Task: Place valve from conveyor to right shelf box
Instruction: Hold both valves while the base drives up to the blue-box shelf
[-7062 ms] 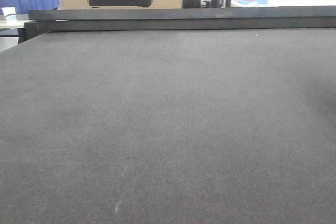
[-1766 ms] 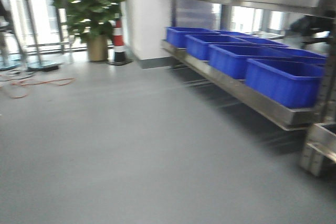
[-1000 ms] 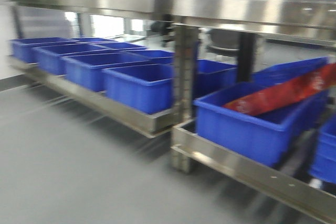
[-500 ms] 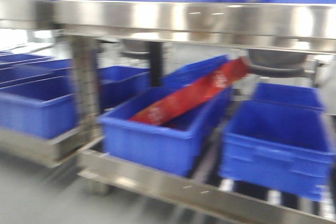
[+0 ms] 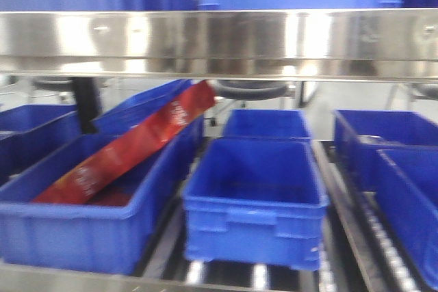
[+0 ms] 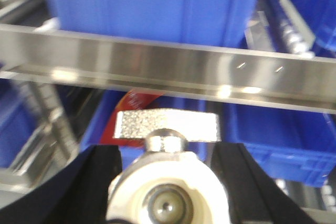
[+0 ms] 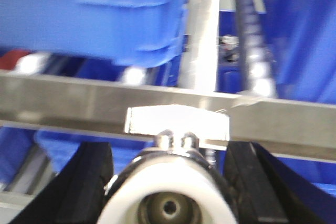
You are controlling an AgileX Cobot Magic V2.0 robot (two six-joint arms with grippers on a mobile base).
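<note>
In the left wrist view my left gripper (image 6: 167,156) is shut on a valve (image 6: 168,192) with a white round body and a flat silver handle (image 6: 167,125). Its black fingers (image 6: 97,174) press both sides. In the right wrist view my right gripper (image 7: 169,153) is shut on a second valve (image 7: 168,198) of the same kind, between black fingers (image 7: 247,171). Both are held in front of a steel shelf (image 5: 219,42) with blue boxes; an empty one (image 5: 254,200) stands in the middle. The conveyor is out of view. Neither gripper shows in the front view.
The left blue box (image 5: 75,227) holds a long red package (image 5: 130,145). More blue boxes stand behind (image 5: 267,124) and to the right (image 5: 404,169). The shelf's steel rail crosses both wrist views (image 6: 210,69) (image 7: 63,103), with boxes above and below it.
The front view has swung from the conveyor belt across the grey floor to the shelf. The red-package box appears further left in the view, and the boxes now face me squarely.
</note>
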